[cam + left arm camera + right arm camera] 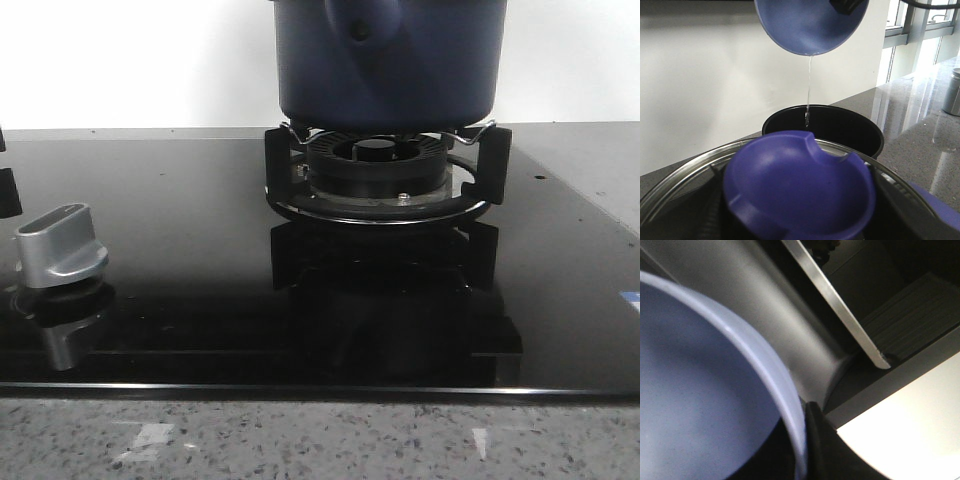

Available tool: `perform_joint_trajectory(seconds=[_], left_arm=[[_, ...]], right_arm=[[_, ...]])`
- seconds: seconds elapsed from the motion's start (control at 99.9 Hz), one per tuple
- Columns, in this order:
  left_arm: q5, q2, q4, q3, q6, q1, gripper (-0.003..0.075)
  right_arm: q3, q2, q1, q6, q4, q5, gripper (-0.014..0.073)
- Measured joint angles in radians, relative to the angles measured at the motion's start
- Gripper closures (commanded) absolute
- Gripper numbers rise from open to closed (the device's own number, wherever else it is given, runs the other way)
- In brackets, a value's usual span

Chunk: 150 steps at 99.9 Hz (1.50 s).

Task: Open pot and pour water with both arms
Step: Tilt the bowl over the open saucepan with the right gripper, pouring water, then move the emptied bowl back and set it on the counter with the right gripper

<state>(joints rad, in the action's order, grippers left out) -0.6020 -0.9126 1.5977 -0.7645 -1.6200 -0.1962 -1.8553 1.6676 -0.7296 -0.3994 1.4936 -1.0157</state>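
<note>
Front view: the pot (390, 60) is sitting on the burner grate (385, 165) of the black glass cooktop (200, 300), its top cropped out of frame, so its lid and rim are not showing here; a silver control knob (62, 247) is standing to the left on the glass, and neither hand is appearing in this view. Left wrist view: a thin stream of water (809, 85) is falling from a tilted blue bowl (812, 25) held high into the open black mouth of the pot below, so the pot is already open and pouring is going on. In the foreground a blue, dished lid knob (795, 192) is sitting on what looks like a glass lid with a metal rim (675, 185), close under the camera; the left hand is likely gripping it, but its fingers are not showing, so I cannot tell its state. Right wrist view: a pale blue bowl rim (765, 370) is filling the frame at very close range, with a dark finger-like shape beside it; the right hand is probably clamping the bowl, though the grip itself is not resolvable. Judgement: opening is done, pouring is partway; emptying the bowl is what is left.
</note>
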Motion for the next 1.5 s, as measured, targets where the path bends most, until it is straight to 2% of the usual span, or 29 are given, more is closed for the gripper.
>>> perform_joint_trajectory(seconds=[0.47, 0.621, 0.871, 1.041, 1.151, 1.311, 1.501], left_arm=[[0.002, 0.0, 0.0, 0.0, 0.0, 0.0, 0.0469], [0.003, 0.0, 0.0, 0.0, 0.0, 0.0, 0.0469], [0.003, 0.0, 0.002, 0.0, 0.0, 0.0, 0.0469], [0.005, 0.0, 0.009, 0.0, 0.0, 0.0, 0.0469], [0.005, 0.0, 0.012, 0.0, 0.0, 0.0, 0.0469], [0.005, 0.0, 0.016, 0.0, 0.0, 0.0, 0.0469], [0.008, 0.0, 0.016, 0.0, 0.0, -0.015, 0.0469]], right_arm=[[0.0, 0.0, -0.001, 0.0, 0.027, 0.004, 0.066], [0.0, 0.0, -0.001, 0.0, -0.038, 0.004, 0.066], [0.0, 0.0, 0.038, 0.0, -0.403, -0.106, 0.066], [0.0, 0.0, 0.119, -0.002, -0.589, -0.165, 0.066], [0.0, -0.018, 0.195, -0.002, -0.782, -0.169, 0.066], [0.0, -0.096, 0.389, -0.002, -1.06, -0.166, 0.066], [0.002, -0.164, 0.736, 0.085, -1.3, -0.243, 0.066]])
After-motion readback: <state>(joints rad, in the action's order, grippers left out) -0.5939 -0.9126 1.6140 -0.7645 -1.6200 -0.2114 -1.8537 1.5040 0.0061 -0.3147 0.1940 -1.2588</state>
